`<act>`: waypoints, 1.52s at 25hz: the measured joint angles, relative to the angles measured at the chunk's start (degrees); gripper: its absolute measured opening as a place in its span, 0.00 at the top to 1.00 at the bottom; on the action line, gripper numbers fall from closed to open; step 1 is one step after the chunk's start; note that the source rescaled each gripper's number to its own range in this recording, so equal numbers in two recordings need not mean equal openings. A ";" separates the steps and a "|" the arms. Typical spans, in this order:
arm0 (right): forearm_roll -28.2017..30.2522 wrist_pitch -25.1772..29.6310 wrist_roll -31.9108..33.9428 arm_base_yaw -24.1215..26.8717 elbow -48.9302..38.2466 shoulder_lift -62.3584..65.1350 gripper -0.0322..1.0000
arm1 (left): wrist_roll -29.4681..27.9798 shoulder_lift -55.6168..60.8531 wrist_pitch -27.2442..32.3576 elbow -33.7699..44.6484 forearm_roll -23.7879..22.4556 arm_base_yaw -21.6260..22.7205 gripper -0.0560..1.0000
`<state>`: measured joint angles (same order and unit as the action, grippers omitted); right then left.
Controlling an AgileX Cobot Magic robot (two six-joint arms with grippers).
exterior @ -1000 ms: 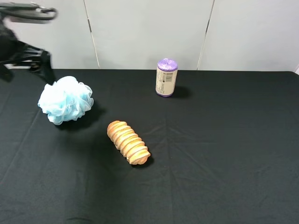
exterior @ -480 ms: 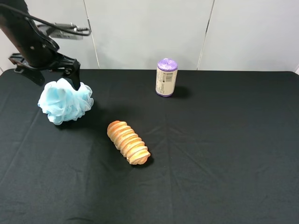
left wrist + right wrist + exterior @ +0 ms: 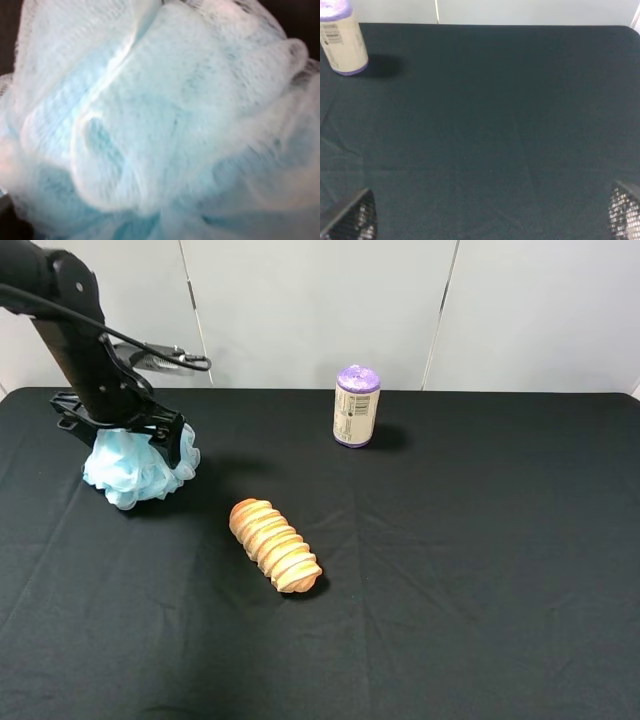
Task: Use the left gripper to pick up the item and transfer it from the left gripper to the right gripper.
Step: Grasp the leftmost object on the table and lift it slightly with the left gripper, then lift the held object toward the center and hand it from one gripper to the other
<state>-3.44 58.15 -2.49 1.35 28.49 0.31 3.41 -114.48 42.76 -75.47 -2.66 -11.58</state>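
Observation:
The light-blue mesh pouf (image 3: 136, 476) lies at the left back of the black table. My left gripper (image 3: 124, 436) is pressed down onto its top, with its black fingers (image 3: 177, 443) spread wide on either side of it, open. In the left wrist view the pouf (image 3: 160, 120) fills the whole picture and the fingers are hidden. My right gripper (image 3: 487, 217) is out of the exterior high view. Its wrist view shows only two mesh-patterned fingertips (image 3: 355, 217) far apart, open and empty, over bare cloth.
A ridged orange-tan oblong (image 3: 275, 545) lies right of and nearer than the pouf. A purple-capped canister (image 3: 356, 406) stands upright at the back centre and also shows in the right wrist view (image 3: 340, 42). The black cloth (image 3: 480, 570) reaches a white wall behind.
My left arm has swung in from the far left and come down onto the pouf, squashing its top. The pouf, oblong and canister have stayed in place.

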 joint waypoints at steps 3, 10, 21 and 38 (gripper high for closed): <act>0.00 0.00 0.00 0.00 0.00 0.00 0.00 | 0.14 -1.32 -0.57 -0.06 -0.05 0.00 0.03; 0.00 0.00 0.00 0.00 0.00 0.00 0.00 | 0.26 -1.38 -2.97 -0.06 -0.27 0.00 0.44; 0.00 0.00 0.00 0.00 0.00 0.00 0.00 | 0.47 -1.38 -2.34 -0.06 -0.27 0.00 0.68; 0.00 0.00 0.00 0.00 0.00 0.00 0.00 | 0.11 0.39 13.70 -11.77 0.87 0.00 0.80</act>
<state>-3.44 58.15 -2.49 1.35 28.49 0.31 3.52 -114.09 56.46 -87.24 -1.79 -11.58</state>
